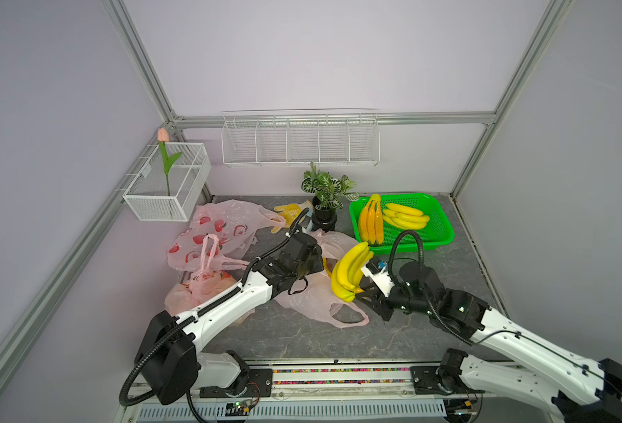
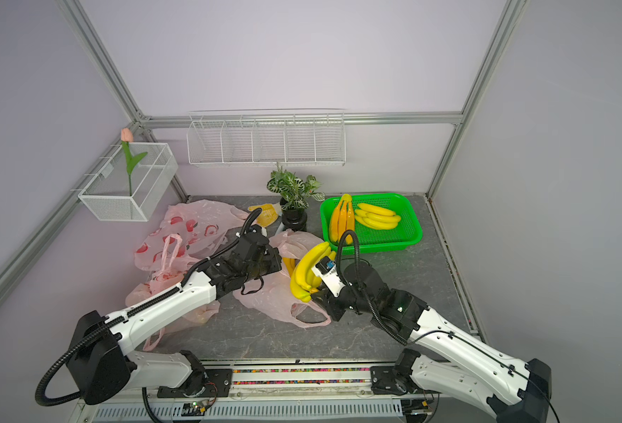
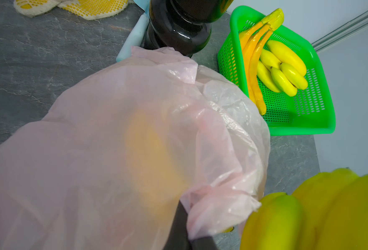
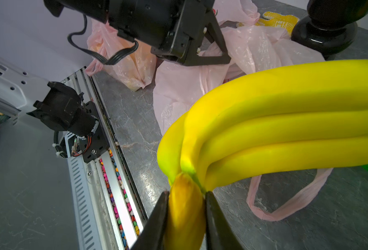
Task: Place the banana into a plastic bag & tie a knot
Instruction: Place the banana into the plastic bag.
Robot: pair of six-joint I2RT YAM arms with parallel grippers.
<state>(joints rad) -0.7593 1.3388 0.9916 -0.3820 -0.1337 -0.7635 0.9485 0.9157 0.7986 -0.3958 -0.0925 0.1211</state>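
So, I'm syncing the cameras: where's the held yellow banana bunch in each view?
Both top views: yellow banana bunch, mid-table.
Left wrist: close up, beside pink plastic bag.
Right wrist: foreground, stem in right claw.
Landmark: glossy black plant pot.

- The left arm (image 1: 225,307) stretches forward and low over the plastic bag (image 1: 313,300)
- The left gripper (image 4: 225,58) is pinched tight on a raised fold of that bag
- The right arm (image 1: 522,348) reaches in from the bag's right side
- The right gripper (image 4: 187,194) clamps the stem of the banana bunch (image 1: 350,271) above the bag's right edge
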